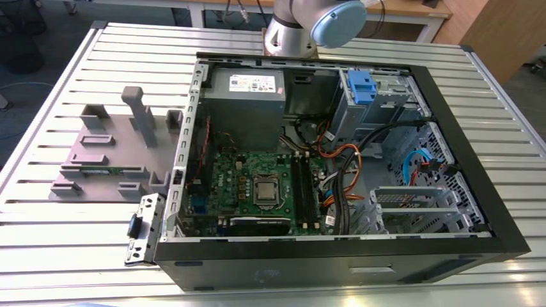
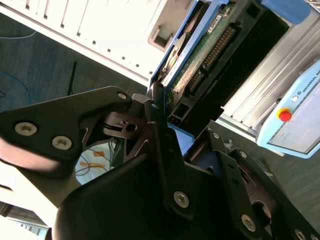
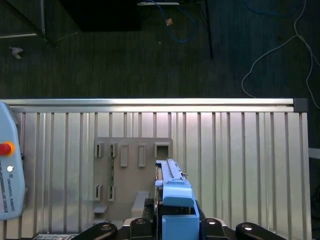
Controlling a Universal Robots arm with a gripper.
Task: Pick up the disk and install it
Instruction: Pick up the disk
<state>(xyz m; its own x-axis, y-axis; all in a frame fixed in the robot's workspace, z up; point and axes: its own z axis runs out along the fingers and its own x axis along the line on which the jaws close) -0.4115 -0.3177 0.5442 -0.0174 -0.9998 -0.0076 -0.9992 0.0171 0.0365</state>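
In both wrist views my gripper (image 2: pixel 182 132) (image 3: pixel 175 222) is shut on the disk (image 2: pixel 200 55) (image 3: pixel 172 182). The disk sits edge-on between the black fingers (image 2: pixel 156 117). In the second wrist view I see its green circuit-board side, a connector row and the bright blue bracket along its edge. The first wrist view has the disk hanging well above the slatted table (image 3: pixel 240 150), over the grey fixture plate (image 3: pixel 131 180). In the exterior view the arm (image 1: pixel 337 22) rises behind the open computer case (image 1: pixel 341 252).
The case lies open with its motherboard (image 1: pixel 260 185), power supply (image 1: pixel 243 96) and a drive bay holding a blue plastic piece (image 1: pixel 362 85). The grey fixture plate (image 1: pixel 102 153) with upright holders stands at the exterior view's left. A teach pendant (image 3: pixel 10 170) (image 2: pixel 295 125) lies nearby.
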